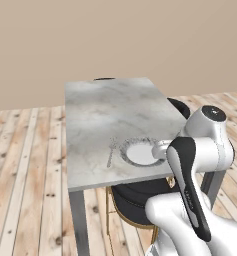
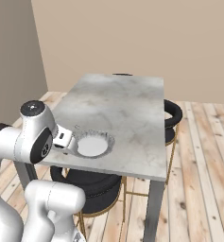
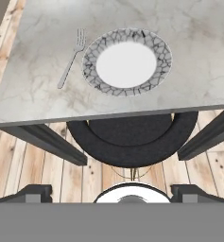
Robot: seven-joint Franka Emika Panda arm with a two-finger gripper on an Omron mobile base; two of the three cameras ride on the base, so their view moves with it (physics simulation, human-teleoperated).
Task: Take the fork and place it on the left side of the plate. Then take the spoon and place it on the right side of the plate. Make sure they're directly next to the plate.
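**Open gripper above the table edge, fork beside the plate**

Nearest to the hand camera, the gripper (image 3: 111,191) shows its two dark finger tips far apart at the bottom corners, so the jaws stand wide and hold nothing. It hangs over the floor just in front of the near edge of the table (image 3: 33,90). Directly below it is a round black chair (image 3: 132,142), pushed partly under the marble top.

On the table, close to that near edge, lies the plate (image 3: 127,63), with a grey speckled rim and a white centre. The fork (image 3: 72,57) lies on the left of the plate, just beside its rim, with the tines pointing away from the edge and the handle slanting a little outward. In the left base view the fork (image 1: 111,152) is also left of the plate (image 1: 140,152). The wooden floor (image 1: 30,190) surrounds the table.
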